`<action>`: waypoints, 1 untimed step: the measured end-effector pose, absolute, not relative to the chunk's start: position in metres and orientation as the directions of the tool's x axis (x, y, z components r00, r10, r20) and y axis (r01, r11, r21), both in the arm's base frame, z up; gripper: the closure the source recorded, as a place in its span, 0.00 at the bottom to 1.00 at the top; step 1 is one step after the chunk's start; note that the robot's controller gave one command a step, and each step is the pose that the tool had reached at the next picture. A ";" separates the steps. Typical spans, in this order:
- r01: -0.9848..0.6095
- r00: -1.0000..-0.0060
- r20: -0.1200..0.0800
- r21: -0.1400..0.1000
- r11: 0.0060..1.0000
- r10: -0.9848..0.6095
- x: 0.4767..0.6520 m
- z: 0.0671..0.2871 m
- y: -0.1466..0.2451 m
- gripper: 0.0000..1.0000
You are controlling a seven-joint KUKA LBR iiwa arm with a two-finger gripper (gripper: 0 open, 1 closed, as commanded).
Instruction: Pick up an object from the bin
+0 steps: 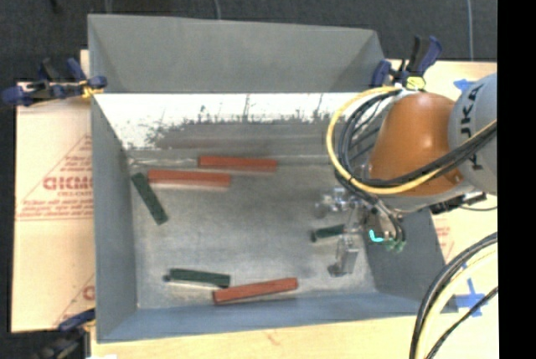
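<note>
In the grey bin (109, 207), at the frame's lower right, the gripper (339, 233) is hanging with its fingers (342, 264) spread apart, and a short, flat, dark green bar (327, 233) is lying on the floor between them, unpinched.

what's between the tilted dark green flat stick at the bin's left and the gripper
Camera view: two reddish-brown bars on the grey bin floor; a short dark green piece lies beside the gripper.
</note>
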State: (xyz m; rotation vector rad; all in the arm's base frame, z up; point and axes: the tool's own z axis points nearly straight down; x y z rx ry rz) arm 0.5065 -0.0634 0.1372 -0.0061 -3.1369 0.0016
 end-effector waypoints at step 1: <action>0.002 -1.000 -0.003 -0.002 1.000 0.002 0.509 0.141 -0.063 0.00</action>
